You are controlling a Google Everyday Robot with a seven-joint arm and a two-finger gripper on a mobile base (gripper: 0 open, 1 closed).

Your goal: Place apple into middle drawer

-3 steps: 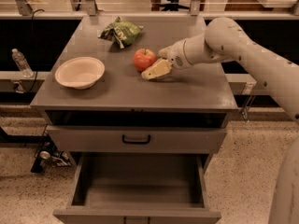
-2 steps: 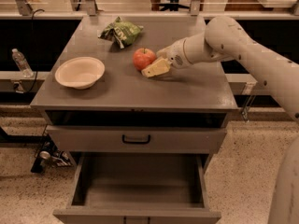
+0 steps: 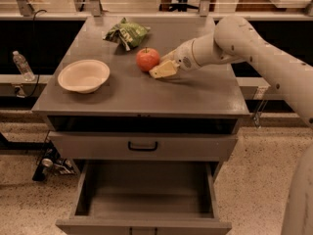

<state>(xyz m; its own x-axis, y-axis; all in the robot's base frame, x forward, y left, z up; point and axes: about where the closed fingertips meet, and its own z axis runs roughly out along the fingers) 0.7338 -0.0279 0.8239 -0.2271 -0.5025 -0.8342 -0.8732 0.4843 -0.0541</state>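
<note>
Red-orange apple [image 3: 147, 58] rests just beside the gripper [image 3: 159, 65], fingers [image 3: 164, 70] closed.

Apple [image 3: 147, 59]: round, red-orange, stem up, resting on the grey surface [image 3: 146, 96] towards the rear centre. Hand [image 3: 162, 70] just beside it on its right, possibly touching. Middle drawer [image 3: 186, 148]: flat grey front, black loop handle at centre, appears shut.

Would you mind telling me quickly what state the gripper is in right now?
Gripper: low over the cabinet top, right beside the apple; it is closed, but whether it is holding it cannot be told.
</note>
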